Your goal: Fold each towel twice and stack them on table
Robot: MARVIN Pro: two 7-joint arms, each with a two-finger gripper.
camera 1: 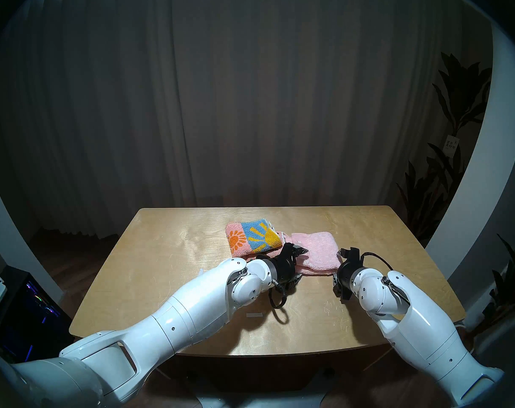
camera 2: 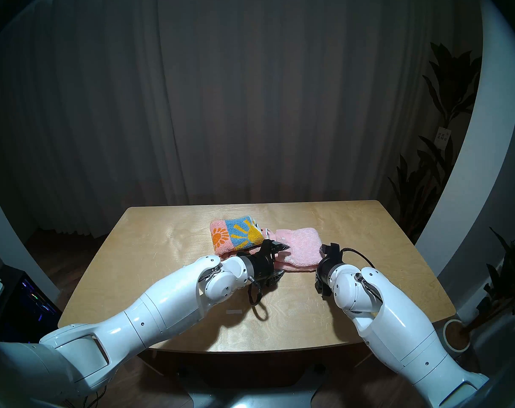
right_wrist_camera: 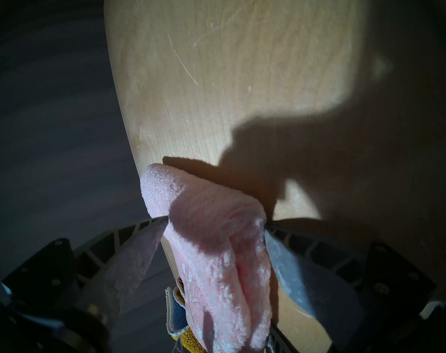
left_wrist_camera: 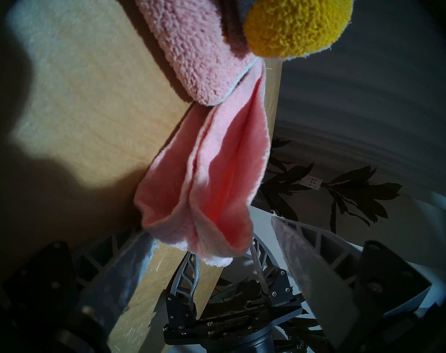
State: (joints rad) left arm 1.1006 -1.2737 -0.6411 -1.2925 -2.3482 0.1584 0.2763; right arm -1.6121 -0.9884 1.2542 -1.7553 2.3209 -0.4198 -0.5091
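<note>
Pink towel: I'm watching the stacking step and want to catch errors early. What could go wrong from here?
1. In the left wrist view, the pink towel gapes into separate layers at the end facing the left gripper. A pinch might catch only some of them, and the fold could open when lifted.
2. The sunflower towel lies right against that end, so the closing fingers might snag or drag it.
3. The right gripper straddles a thick, rounded end, which could slip out.

Pink towel's near corners behind grippers
</note>
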